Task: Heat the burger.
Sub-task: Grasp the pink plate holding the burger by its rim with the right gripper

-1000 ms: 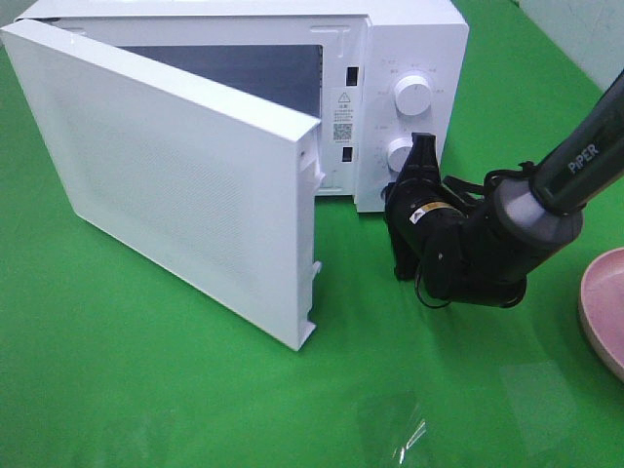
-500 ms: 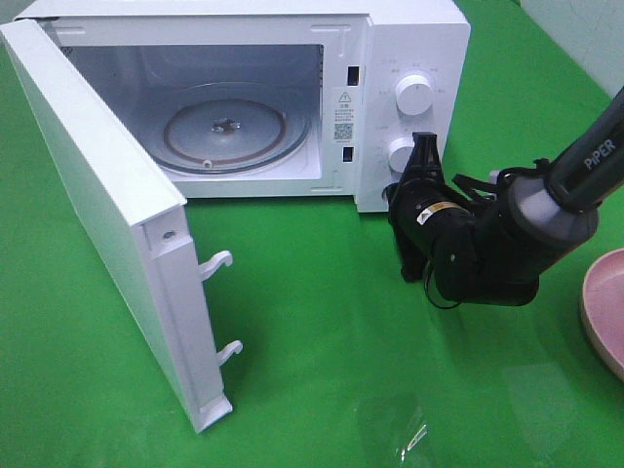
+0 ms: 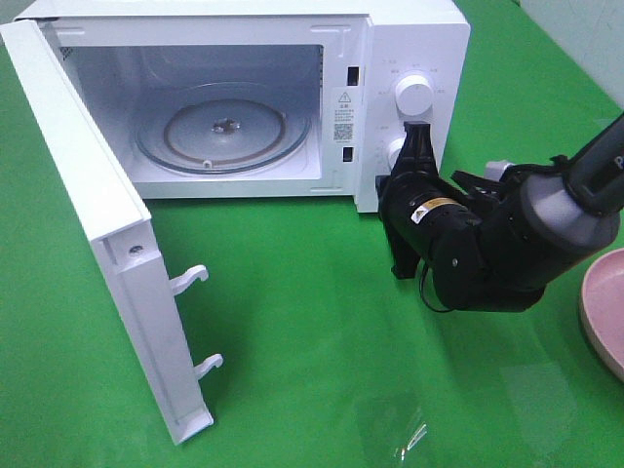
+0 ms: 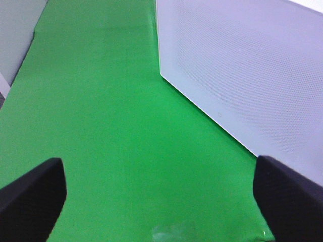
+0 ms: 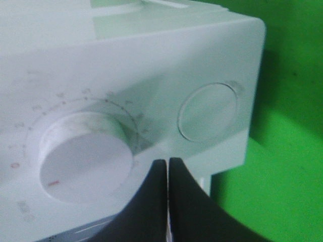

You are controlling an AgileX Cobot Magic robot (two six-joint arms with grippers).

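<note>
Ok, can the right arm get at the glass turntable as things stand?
Probably yes: the microwave door is swung wide, nothing blocks the glass turntable, and the shut right gripper sits close by at the lower knob.

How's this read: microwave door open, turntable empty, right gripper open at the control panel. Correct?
One error: the right gripper is shut, as the right wrist view shows. The rest holds: microwave door open, turntable empty, gripper at the control panel.
</note>
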